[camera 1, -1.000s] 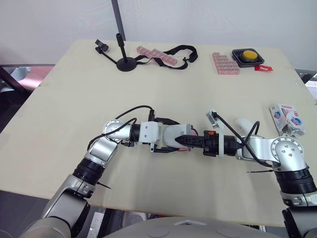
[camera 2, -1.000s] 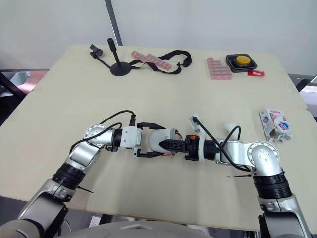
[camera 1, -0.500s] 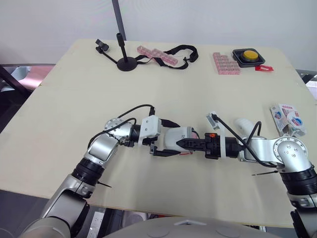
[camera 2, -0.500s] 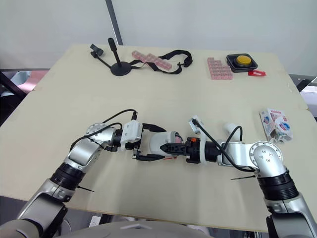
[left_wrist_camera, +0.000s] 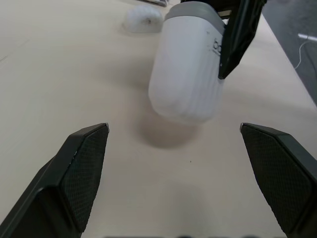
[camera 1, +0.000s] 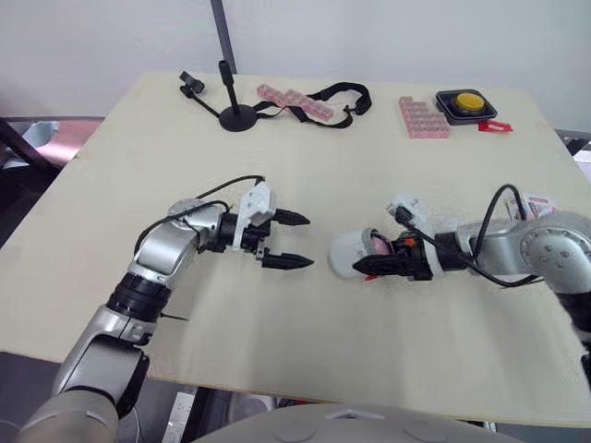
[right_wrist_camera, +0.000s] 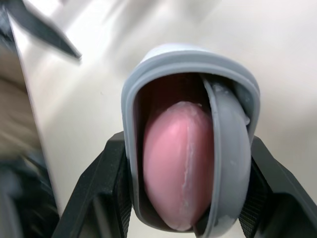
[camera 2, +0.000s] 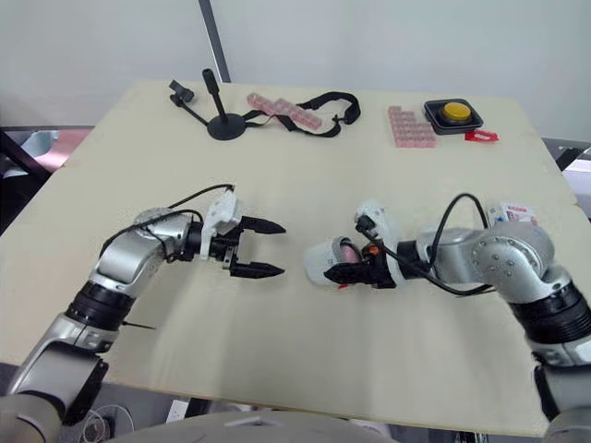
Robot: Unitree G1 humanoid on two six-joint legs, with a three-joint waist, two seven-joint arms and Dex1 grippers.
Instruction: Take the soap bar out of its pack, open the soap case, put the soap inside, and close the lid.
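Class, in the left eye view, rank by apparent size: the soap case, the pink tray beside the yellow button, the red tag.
Largest: soap case (nearer).
Second: pink tray.
Smallest: red tag.

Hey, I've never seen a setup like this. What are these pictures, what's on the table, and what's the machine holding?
It is a two-armed humanoid robot at a table. The two wide pictures come from cameras in its head; the two close ones from its wrists. The left gripper is open and holds nothing. The right gripper clamps a white soap case with the pink soap inside, grey lid not yet shut. At the far edge lie a black stand, pink strips and a yellow button.
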